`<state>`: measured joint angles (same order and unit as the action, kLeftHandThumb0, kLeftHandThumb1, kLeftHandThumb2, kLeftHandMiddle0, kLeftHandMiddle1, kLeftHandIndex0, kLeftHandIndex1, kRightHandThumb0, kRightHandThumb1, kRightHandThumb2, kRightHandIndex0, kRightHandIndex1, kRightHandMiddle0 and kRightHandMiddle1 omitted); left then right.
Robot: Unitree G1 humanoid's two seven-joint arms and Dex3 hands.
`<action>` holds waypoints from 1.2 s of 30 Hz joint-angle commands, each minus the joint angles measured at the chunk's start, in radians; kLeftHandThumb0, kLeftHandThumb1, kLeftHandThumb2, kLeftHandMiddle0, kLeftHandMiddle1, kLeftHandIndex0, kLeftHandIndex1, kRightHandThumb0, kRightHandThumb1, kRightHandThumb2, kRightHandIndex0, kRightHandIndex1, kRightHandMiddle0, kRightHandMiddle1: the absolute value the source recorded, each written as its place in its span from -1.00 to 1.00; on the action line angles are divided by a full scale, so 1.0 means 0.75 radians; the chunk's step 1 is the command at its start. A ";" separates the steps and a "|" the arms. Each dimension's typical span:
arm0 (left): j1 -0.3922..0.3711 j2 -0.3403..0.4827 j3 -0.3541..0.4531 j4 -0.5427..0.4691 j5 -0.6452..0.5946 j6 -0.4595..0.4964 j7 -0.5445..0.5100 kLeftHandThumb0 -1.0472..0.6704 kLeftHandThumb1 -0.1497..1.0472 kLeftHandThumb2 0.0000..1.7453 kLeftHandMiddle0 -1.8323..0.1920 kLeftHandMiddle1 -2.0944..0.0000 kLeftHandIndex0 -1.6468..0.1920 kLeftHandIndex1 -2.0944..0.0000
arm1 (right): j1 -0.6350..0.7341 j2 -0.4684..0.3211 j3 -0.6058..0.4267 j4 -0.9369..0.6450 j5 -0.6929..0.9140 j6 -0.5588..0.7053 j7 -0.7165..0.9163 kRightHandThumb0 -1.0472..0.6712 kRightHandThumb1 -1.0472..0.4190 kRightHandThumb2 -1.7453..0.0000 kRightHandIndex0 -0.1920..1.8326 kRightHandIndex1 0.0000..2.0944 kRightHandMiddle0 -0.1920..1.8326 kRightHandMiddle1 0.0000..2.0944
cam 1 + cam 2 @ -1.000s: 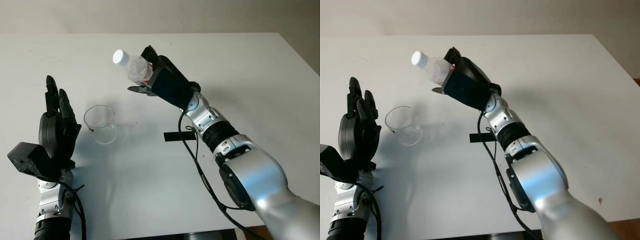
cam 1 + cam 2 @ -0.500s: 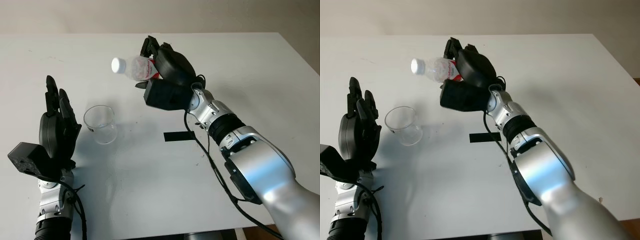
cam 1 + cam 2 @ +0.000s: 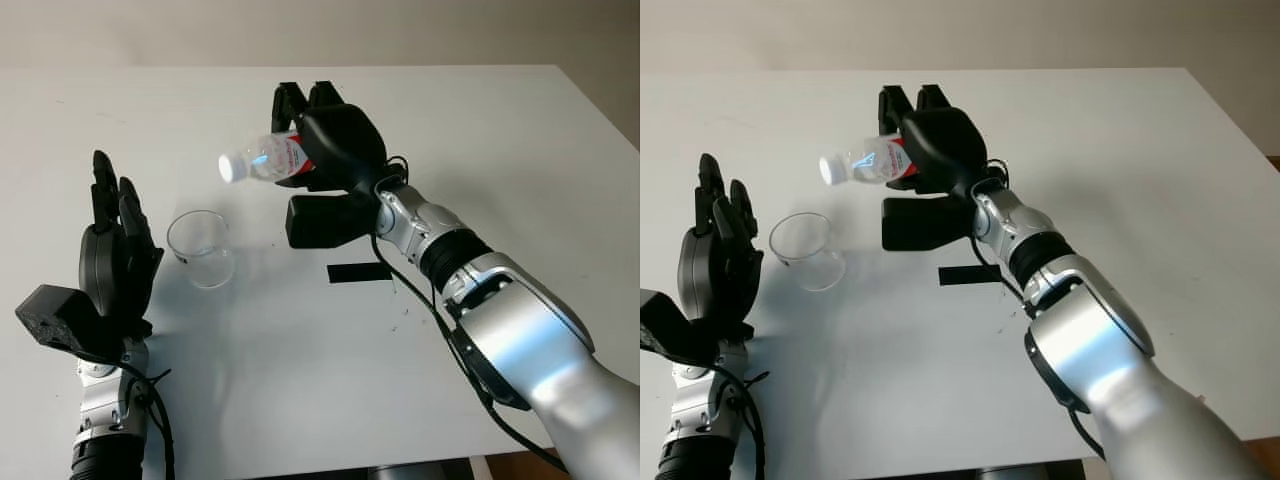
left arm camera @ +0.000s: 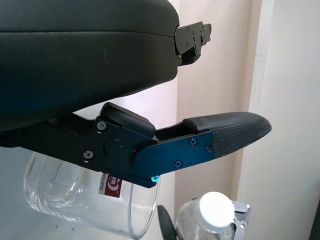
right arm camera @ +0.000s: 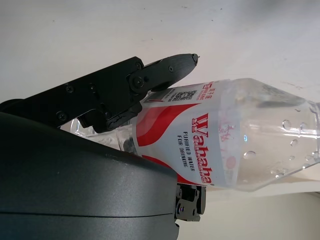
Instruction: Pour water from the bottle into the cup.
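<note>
Spread across the white table (image 3: 500,130), with a black tape strip (image 3: 358,272) partly masked by cable. Gripped in the black right hand (image 3: 325,150): a clear plastic bottle with red label (image 3: 275,158), capped, tilted nearly level, body half hidden by fingers, held above and beside the empty clear plastic cup (image 3: 201,248). Black left hand (image 3: 112,262) open, near the cup, holding nothing.

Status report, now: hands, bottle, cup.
Right hand shut on bottle, tipped, capped neck toward cup. Left hand open beside cup, holding nothing. Cup upright on table; nothing between bottle and cup.
</note>
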<state>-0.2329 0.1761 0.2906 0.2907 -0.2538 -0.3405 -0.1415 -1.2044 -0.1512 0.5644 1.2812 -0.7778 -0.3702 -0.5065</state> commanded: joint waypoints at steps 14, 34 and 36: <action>0.027 -0.025 -0.004 -0.002 0.003 -0.022 0.002 -0.82 1.00 -0.18 1.00 1.00 1.00 1.00 | -0.051 0.074 0.032 0.001 -0.012 0.029 -0.068 0.06 -0.97 0.76 0.27 1.00 -0.42 1.00; 0.015 -0.030 -0.017 0.023 0.026 -0.041 0.014 -0.84 1.00 -0.17 1.00 1.00 1.00 1.00 | -0.077 0.039 0.177 -0.002 -0.185 -0.008 -0.322 -0.08 -0.90 0.87 0.24 1.00 -0.45 1.00; 0.015 -0.029 -0.017 0.025 0.026 -0.040 0.012 -0.84 1.00 -0.17 1.00 1.00 1.00 1.00 | -0.082 0.039 0.200 -0.003 -0.213 0.000 -0.350 -0.10 -0.92 0.89 0.20 1.00 -0.50 1.00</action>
<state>-0.2342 0.1664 0.2826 0.2933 -0.2389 -0.3602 -0.1302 -1.2268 -0.1155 0.7058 1.2883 -0.9288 -0.3710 -0.7502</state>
